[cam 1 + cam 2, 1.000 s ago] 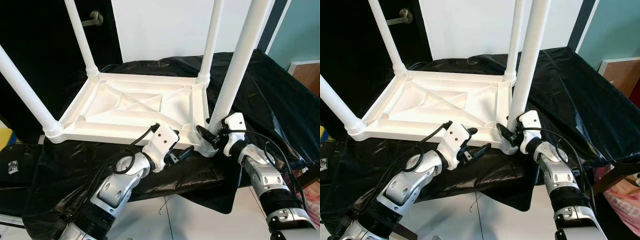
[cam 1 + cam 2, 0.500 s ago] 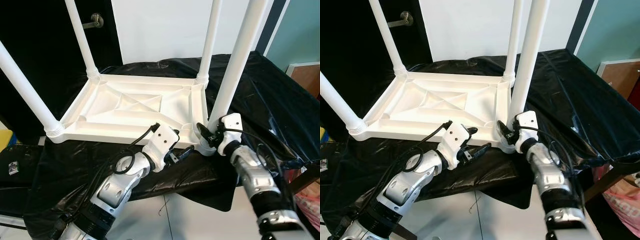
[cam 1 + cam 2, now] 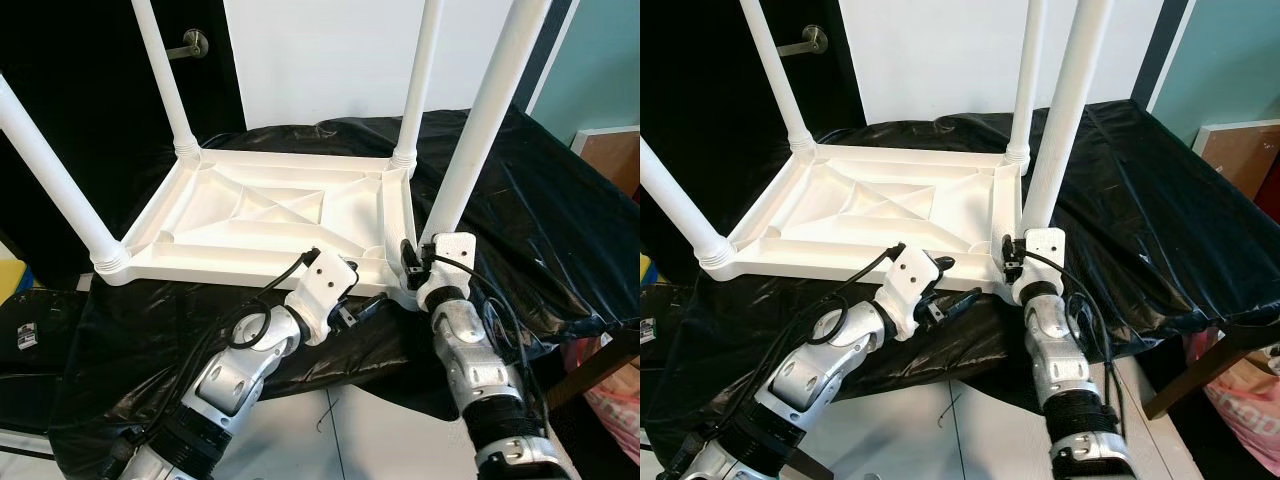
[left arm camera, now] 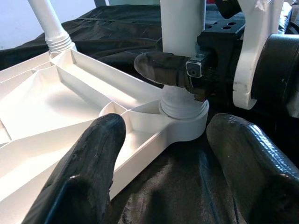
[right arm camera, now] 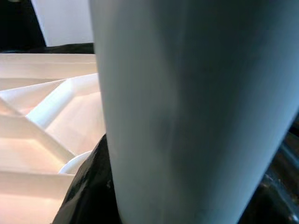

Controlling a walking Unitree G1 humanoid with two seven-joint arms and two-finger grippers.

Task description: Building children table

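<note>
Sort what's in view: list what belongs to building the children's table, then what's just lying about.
Belongs to the job:
- upside-down white plastic tabletop
- white plastic leg at its near right corner, clamped near its base by the right gripper
- three other white legs, e.g.
- left gripper, open, beside the tabletop's near edge

Just lying about:
- black plastic sheet under the tabletop
- metal door handle

White moulded plastic child's table (image 3: 270,215), upturned: uniform white, its four round legs white throughout, including the near right leg (image 3: 480,130). Worktop covering: glossy black plastic sheet (image 3: 540,210). Left pincer (image 3: 365,305): black fingers on a white wrist housing. Right pincer (image 3: 412,262): black fingers, white housing. Forearms silver with black cabling.
</note>
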